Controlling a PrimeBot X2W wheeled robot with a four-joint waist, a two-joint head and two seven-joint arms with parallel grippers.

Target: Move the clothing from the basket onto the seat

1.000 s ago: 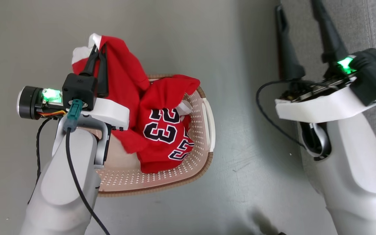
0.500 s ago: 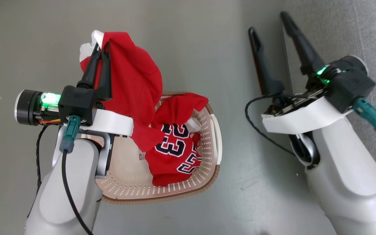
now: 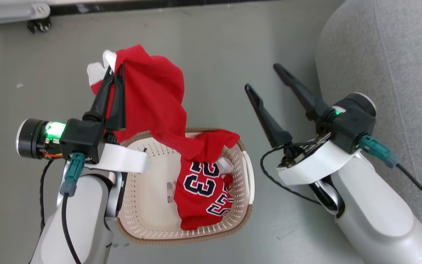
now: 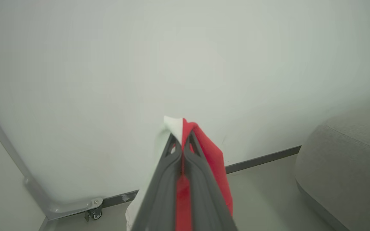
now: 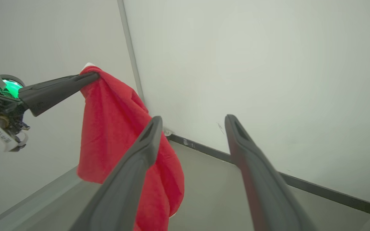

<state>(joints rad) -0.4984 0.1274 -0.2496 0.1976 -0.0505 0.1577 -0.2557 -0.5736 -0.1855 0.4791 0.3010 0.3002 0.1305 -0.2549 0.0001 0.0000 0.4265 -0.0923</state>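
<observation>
Grey floor (image 3: 214, 55) below; your left gripper (image 3: 115, 71) pinches clothing (image 3: 152, 95) over the basket (image 3: 248, 183), right gripper (image 3: 263, 77) spread near the seat (image 3: 379, 55)

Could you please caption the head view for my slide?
Left tool holds a red garment above the basket; right tool open.

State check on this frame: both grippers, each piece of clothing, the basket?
left gripper, shut on red garment
right gripper, open, holding nothing
red garment, hanging from left gripper, lower end trailing into basket
number 23 jersey, crumpled inside basket
basket, upright on floor
</observation>
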